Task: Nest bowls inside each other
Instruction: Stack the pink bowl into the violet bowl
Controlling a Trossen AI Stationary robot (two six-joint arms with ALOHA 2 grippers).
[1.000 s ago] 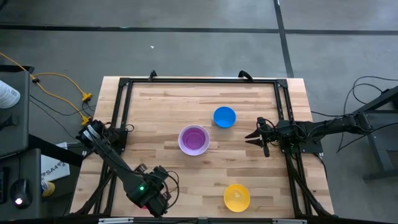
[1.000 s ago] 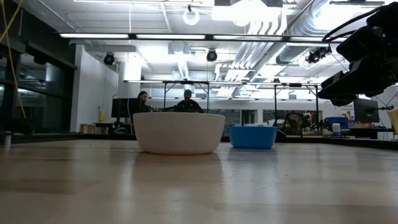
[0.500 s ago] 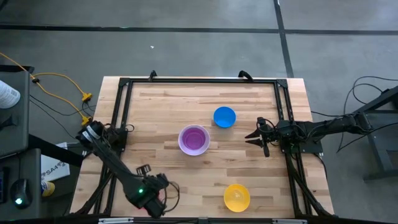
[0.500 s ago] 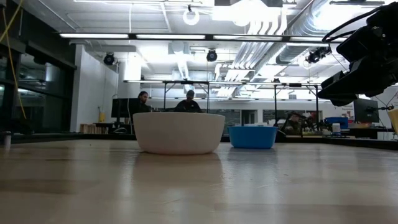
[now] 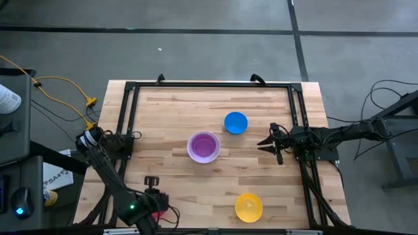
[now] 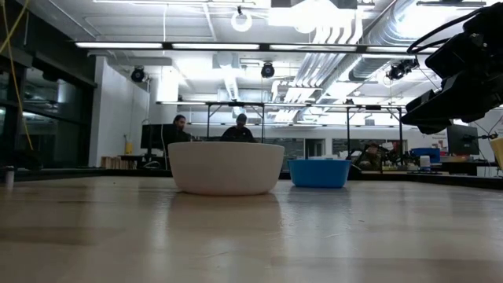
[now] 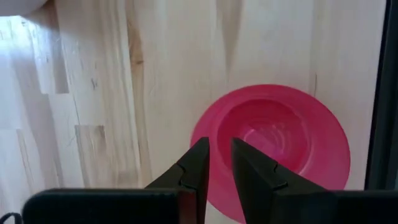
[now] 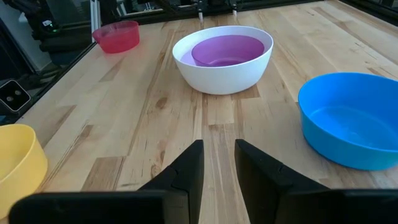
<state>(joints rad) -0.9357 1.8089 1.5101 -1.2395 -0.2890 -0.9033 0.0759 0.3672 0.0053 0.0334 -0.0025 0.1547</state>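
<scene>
With the left gripper (image 7: 217, 163) narrowly parted above the red-pink bowl (image 7: 273, 149) at lower right of the left wrist view, its rim could be missed and the bowl pushed off the table edge, while the right gripper (image 5: 269, 143), narrowly parted and empty, is parked mid-right of the high view.

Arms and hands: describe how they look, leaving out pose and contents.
Both arms are dark, slim and jointed. The left hand has two black tapered fingers; a green light glows on that arm. The right hand has matching black pointed fingers, with black cables behind it.

Open-plan lab, exposed ceiling ducts (image 6: 346, 39), workbenches (image 6: 236, 110)
</scene>
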